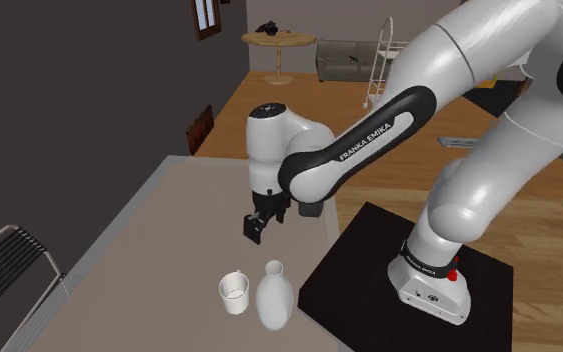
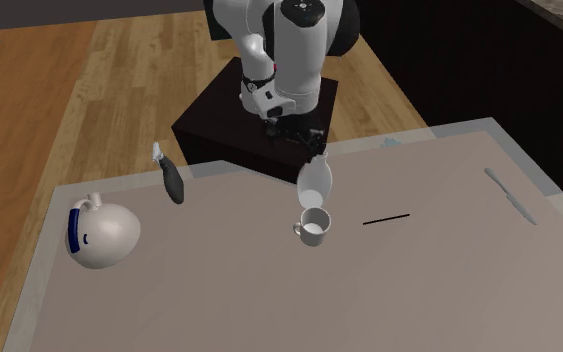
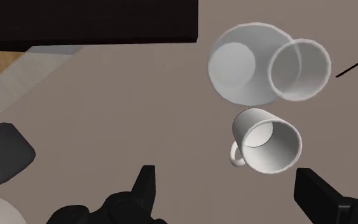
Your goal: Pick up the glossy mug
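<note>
First, look at the edges. In the second exterior view the grey table (image 2: 269, 300) meets the black stand (image 2: 214, 125) along its far edge, and a wooden floor lies beyond its left side. The white mug (image 2: 314, 226) stands upright on the table, mouth up, near the stand-side edge. A white vase (image 2: 313, 180) sits just beside it, between the mug and that edge. On the side away from the stand you have a broad bare stretch of table.

Well to that view's left of the mug lie a tilted dark object (image 2: 172, 182) and a rounded white pot (image 2: 101, 235) with a blue band. To its right lies a thin black rod (image 2: 385, 219), near but apart from the mug. A slender grey utensil (image 2: 507, 195) lies farther out, by the right edge.

In the shoulder view the gripper (image 1: 257, 232) hangs in the air above the table, higher than the mug (image 1: 234, 293) and vase (image 1: 274, 295) and not touching either. A chair (image 1: 4, 265) stands at the table's left side in that view.

In the wrist view the gripper (image 3: 230, 191) has its two fingers (image 3: 147, 184) spread wide, with nothing between them. The mug (image 3: 266, 140) lies ahead of the fingertips, closer to one finger than the other, with its handle turned toward the farther finger. The vase (image 3: 241, 63) stands just past the mug.
</note>
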Motion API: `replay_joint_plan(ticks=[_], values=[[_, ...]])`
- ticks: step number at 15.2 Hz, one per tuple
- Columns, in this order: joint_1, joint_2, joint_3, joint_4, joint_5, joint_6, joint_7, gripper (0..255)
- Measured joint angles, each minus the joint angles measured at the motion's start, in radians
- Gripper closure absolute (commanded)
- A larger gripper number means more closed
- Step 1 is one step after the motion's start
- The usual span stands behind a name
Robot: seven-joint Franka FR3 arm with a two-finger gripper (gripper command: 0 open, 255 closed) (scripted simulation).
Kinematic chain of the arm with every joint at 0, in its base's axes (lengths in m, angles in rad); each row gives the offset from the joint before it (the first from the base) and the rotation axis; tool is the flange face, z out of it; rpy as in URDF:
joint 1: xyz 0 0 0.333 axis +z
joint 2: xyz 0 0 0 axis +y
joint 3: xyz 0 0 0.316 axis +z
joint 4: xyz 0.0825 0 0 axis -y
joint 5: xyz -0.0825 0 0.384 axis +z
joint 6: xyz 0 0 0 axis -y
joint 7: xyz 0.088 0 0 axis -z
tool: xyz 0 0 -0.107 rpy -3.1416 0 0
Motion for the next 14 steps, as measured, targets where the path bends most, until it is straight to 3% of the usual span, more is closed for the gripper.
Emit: replay_joint_plan(ticks=[3,7,10,14], values=[[-0.026,0.134,0.057,0.036,-0.104,0.082,0.118,0],[-0.021,0.356,0.078,0.119,-0.335,0.164,0.337,0],[0.046,0.501,0.036,0.199,-0.494,0.185,0.49,0],[0.154,0.676,-0.051,0.323,-0.644,0.196,0.628,0]])
